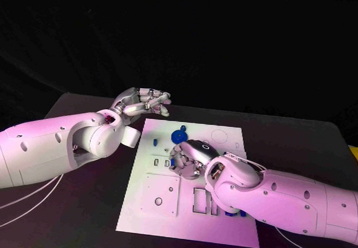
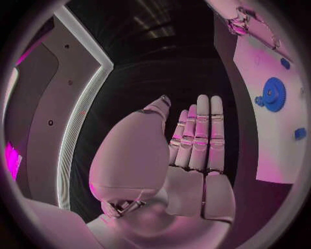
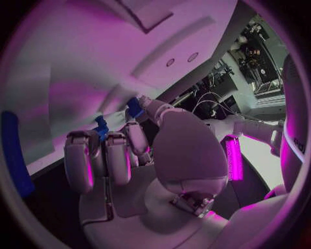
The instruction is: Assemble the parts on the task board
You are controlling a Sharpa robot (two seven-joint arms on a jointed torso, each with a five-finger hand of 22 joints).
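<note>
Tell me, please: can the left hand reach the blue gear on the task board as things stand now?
Probably yes. The left hand hovers empty beside the task board, fingers apart, and the blue gear lies uncovered nearby. The right hand works just below the gear and could crowd the approach.

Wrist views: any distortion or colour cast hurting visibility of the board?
Left wrist view: fisheye bends the task board edge; the blue gear stays legible. Right wrist view: strong magenta light on the right hand, and the board looms close, curved. Head view: mild pink tint, straight edges.
</note>
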